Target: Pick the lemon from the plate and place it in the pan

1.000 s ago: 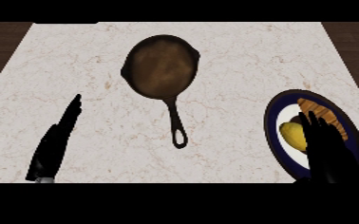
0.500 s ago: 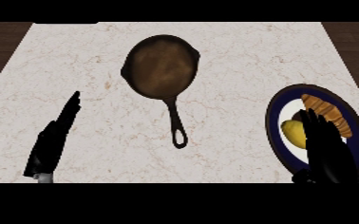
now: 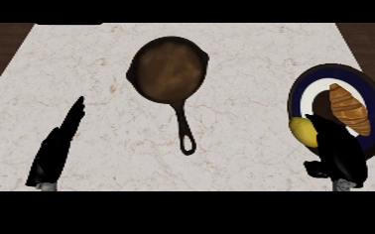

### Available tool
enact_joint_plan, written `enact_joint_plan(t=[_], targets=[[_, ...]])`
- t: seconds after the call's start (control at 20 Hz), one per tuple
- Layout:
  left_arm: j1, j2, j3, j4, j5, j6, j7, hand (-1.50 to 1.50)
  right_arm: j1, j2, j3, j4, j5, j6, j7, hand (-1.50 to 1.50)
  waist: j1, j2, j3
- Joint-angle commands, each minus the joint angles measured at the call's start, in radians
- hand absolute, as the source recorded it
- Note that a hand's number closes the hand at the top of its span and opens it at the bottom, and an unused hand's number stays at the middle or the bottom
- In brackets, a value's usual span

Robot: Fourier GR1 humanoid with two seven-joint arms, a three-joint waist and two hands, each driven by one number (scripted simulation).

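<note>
A yellow lemon [image 3: 302,131] lies at the left rim of a dark blue plate [image 3: 307,81] with a white centre, at the counter's right edge. My right hand [image 3: 337,151] sits just right of the lemon, its fingers curled round the fruit. The dark cast-iron pan [image 3: 168,70] rests in the middle of the counter, handle pointing toward me. My left hand [image 3: 57,147] rests open at the lower left, fingers straight and pointing up.
A brown croissant [image 3: 348,108] lies on the plate behind my right hand. The marble counter [image 3: 242,124] ends in dark wood at both upper corners.
The plate has shifted away from me, uncovering more of it and the croissant. The lemon stays on the plate. The left hand has not moved.
</note>
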Motion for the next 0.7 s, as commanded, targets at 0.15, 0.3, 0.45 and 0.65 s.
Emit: enact_joint_plan(t=[0.15, 0.3, 0.45, 0.65], targets=[[-0.114, -0.009, 0.035, 0.079, -0.015, -0.012, 0.028, 0.0, -0.033, -0.011, -0.062, 0.095, -0.084, -0.062, -0.124, 1.5, -0.003, 0.001, 0.001], [0.005, -0.026, 0.006, -0.011, -0.036, -0.021, -0.002, 0.0, -0.017, 0.034, -0.021, 0.066, -0.076, -0.021, -0.095, 1.5, 0.0, 0.0, 0.001], [0.024, 0.011, 0.064, -0.014, 0.01, -0.061, -0.024, 0.0, -0.012, 0.029, -0.06, 0.152, -0.101, -0.122, -0.16, 1.5, 0.001, 0.0, 0.001], [-0.051, -0.013, 0.012, -0.004, -0.005, -0.066, 0.006, 0.0, -0.282, -0.029, -0.029, 0.301, -0.144, 0.192, -0.171, 1.5, 0.041, 0.01, 0.002]])
